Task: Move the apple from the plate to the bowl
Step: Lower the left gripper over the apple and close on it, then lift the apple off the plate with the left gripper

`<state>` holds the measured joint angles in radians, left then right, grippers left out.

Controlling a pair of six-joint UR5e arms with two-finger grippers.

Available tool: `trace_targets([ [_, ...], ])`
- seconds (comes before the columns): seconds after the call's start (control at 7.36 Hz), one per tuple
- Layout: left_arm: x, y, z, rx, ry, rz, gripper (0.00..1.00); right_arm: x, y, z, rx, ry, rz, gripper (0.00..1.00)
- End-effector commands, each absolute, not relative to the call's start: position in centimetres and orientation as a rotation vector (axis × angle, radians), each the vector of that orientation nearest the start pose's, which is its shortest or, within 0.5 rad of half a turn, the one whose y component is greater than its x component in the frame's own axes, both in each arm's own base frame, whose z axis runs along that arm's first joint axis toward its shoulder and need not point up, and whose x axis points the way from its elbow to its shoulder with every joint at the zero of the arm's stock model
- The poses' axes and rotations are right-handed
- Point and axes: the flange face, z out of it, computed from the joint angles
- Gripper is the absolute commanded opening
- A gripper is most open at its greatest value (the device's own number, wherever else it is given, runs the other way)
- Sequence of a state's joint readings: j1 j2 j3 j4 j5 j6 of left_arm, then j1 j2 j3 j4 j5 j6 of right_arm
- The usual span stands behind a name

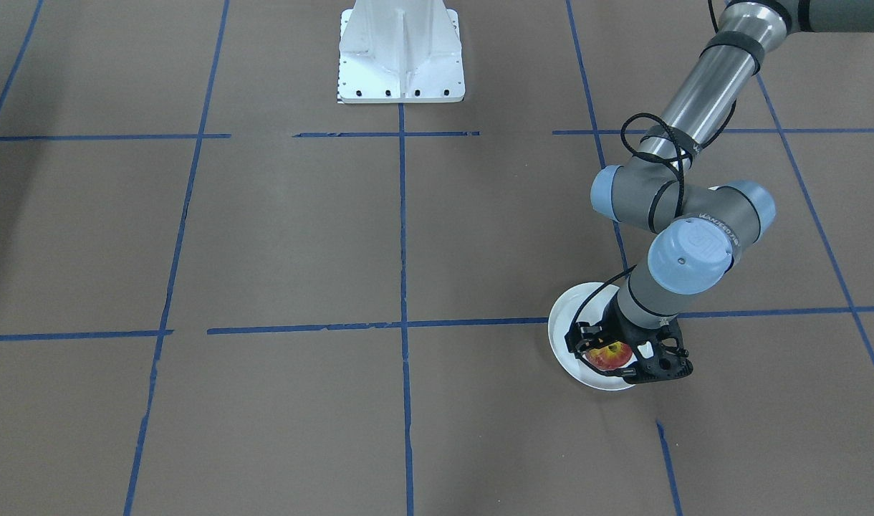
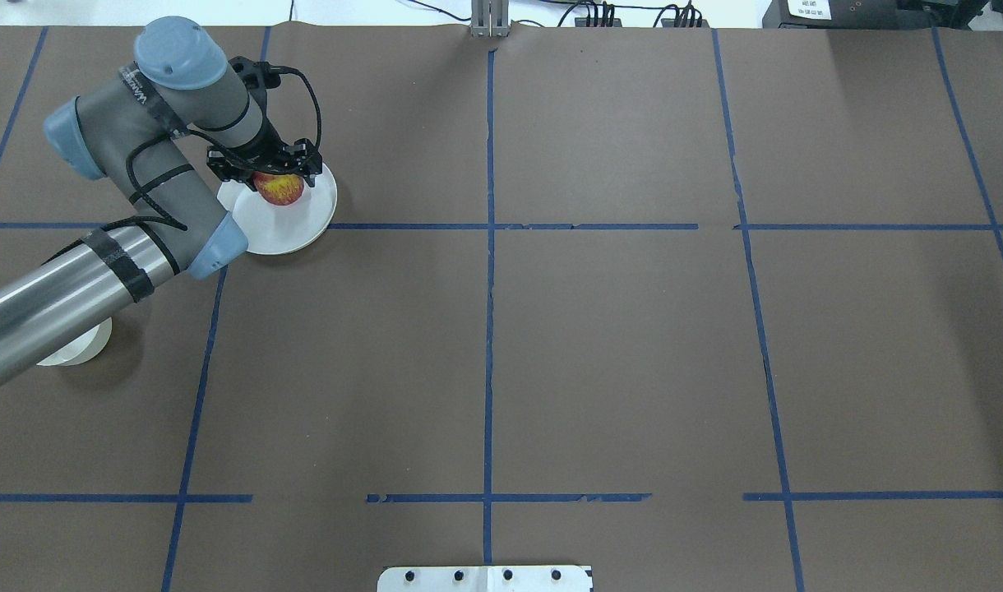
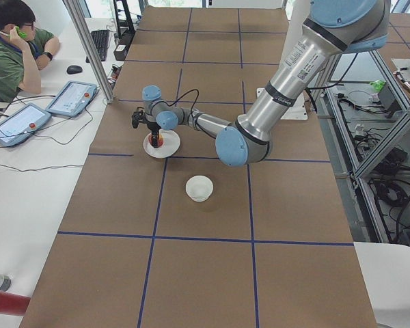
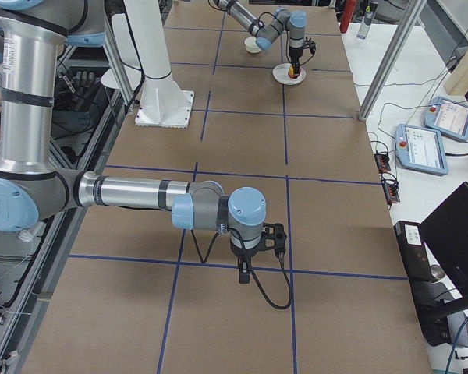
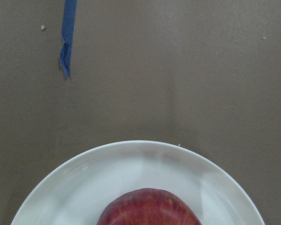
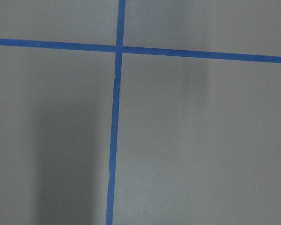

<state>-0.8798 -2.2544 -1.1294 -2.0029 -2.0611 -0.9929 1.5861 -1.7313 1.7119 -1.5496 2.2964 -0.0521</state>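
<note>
The red and yellow apple (image 1: pixel 609 355) lies on the far part of the white plate (image 2: pixel 284 226), seen from the robot's side. My left gripper (image 1: pixel 607 358) is down over it with a finger to each side, not yet shut on the apple. The left wrist view shows the apple's top (image 5: pixel 147 208) with the plate's rim (image 5: pixel 145 146) beyond it. The off-white bowl (image 3: pixel 199 188) stands empty, nearer the robot than the plate, and my left arm partly hides it in the overhead view (image 2: pixel 78 352). My right gripper (image 4: pixel 253 261) hangs over bare table far away; it is open.
Brown paper with blue tape lines (image 2: pixel 489 226) covers the table. A white mounting base (image 1: pixel 401 54) stands at the robot's side. A metal post (image 3: pixel 89 48), tablets and a seated person are beyond the table's far edge.
</note>
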Motion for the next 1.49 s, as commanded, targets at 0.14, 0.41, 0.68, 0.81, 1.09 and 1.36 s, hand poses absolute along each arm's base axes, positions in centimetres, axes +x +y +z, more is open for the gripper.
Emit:
trace_targets([
  [0.14, 42.5, -66.3, 40.6, 0.113, 0.790, -0.130, 0.64, 7.4, -42.3, 66.4, 0.026, -0.725, -0.036, 1.00],
  [0.41, 39.3, -67.7, 39.2, 0.142, 0.812, -0.151, 0.51, 7.4, -42.3, 66.4, 0.027, -0.725, -0.036, 1.00],
  [0.68, 34.0, -67.1, 38.7, 0.128, 0.870, -0.113, 0.51, 7.4, -42.3, 66.4, 0.027, -0.725, -0.036, 1.00],
  [0.81, 30.5, -66.3, 38.8, 0.134, 0.868, -0.074, 0.51, 7.4, -42.3, 66.4, 0.026, -0.725, -0.036, 1.00],
  [1.09, 23.4, -62.4, 39.1, 0.188, 0.808, 0.044, 0.51, 7.4, -42.3, 66.4, 0.027, -0.725, -0.036, 1.00],
  [1.36, 18.5, -56.9, 40.8, 0.219, 0.793, 0.083, 0.51, 7.4, -42.3, 66.4, 0.027, -0.725, -0.036, 1.00],
])
